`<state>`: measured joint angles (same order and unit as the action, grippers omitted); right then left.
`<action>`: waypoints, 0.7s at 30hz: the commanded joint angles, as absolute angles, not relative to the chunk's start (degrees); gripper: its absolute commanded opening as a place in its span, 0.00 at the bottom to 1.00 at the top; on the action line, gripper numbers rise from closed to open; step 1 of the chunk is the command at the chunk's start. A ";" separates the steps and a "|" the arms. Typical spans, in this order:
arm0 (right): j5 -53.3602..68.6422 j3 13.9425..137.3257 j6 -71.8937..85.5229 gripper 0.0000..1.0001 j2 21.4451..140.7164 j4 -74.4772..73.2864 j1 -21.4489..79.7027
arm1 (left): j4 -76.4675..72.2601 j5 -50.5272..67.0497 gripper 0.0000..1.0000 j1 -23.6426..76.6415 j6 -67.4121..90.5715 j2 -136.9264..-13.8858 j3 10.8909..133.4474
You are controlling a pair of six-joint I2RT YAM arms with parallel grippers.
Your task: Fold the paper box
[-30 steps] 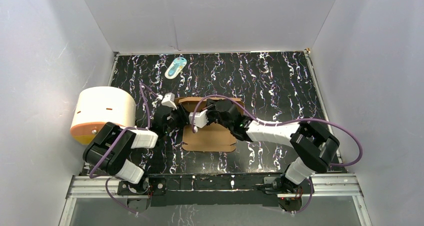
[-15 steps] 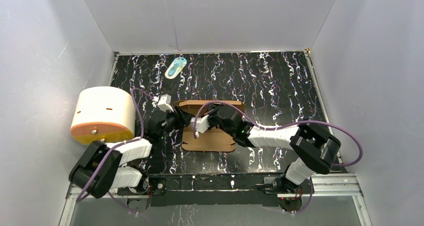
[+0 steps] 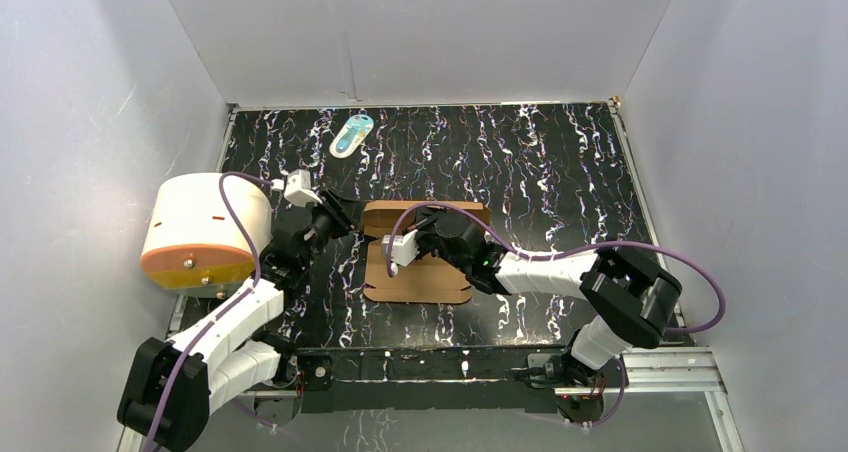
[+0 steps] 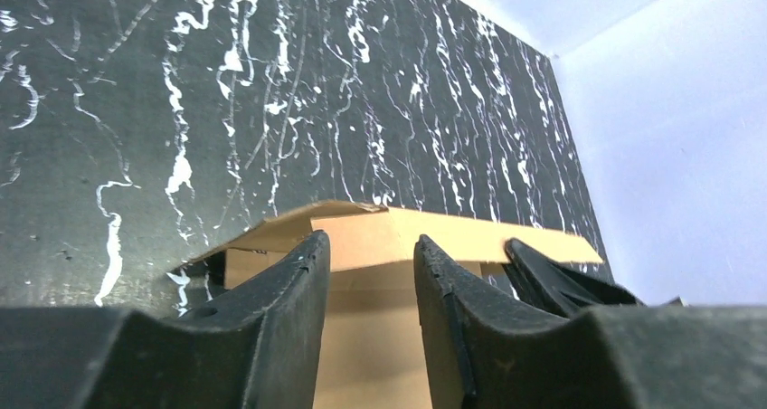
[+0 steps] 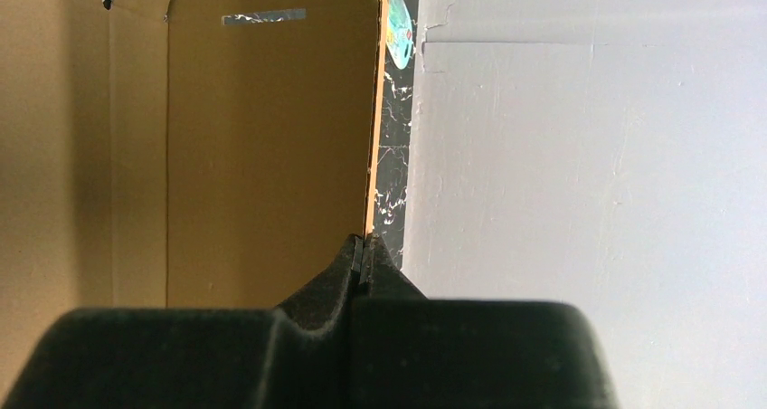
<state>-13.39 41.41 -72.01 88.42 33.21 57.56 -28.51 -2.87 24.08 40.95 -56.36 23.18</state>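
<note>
The box (image 3: 428, 277) lies in the middle of the top view, with one flap up. The right gripper (image 5: 361, 246) pinches tight on a box edge. The left gripper (image 4: 371, 242) sits just left of the box, its fingers a little apart, holding nothing.

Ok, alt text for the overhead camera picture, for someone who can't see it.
Two robot arms work a brown paper box on a black marbled table: the right arm's fingers pinch the cardboard near its far edge, and the left arm's fingers hover open beside its left edge. A white-and-orange cylinder sits at left.
</note>
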 commanded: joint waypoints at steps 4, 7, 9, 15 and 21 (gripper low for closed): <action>-12.54 41.11 -70.18 0.00 87.20 30.34 57.80 | -22.75 -5.90 0.29 21.49 42.30 -58.01 27.77; -12.37 41.22 -70.10 0.00 87.02 30.17 57.83 | -22.15 -4.11 0.22 21.43 41.74 -59.19 28.84; -12.16 41.30 -70.06 0.00 86.95 30.15 57.83 | -22.23 -2.13 0.18 21.40 41.74 -60.16 29.38; -11.37 42.38 -70.36 0.00 87.35 30.30 57.83 | -23.93 3.84 0.14 21.44 42.80 -64.97 30.26; -10.81 43.81 -70.90 0.00 88.98 30.67 57.81 | -26.89 7.12 0.13 21.53 44.01 -68.56 30.76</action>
<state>-12.45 41.56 -71.83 88.12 32.84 57.56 -23.97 3.81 21.69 43.20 -67.92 28.36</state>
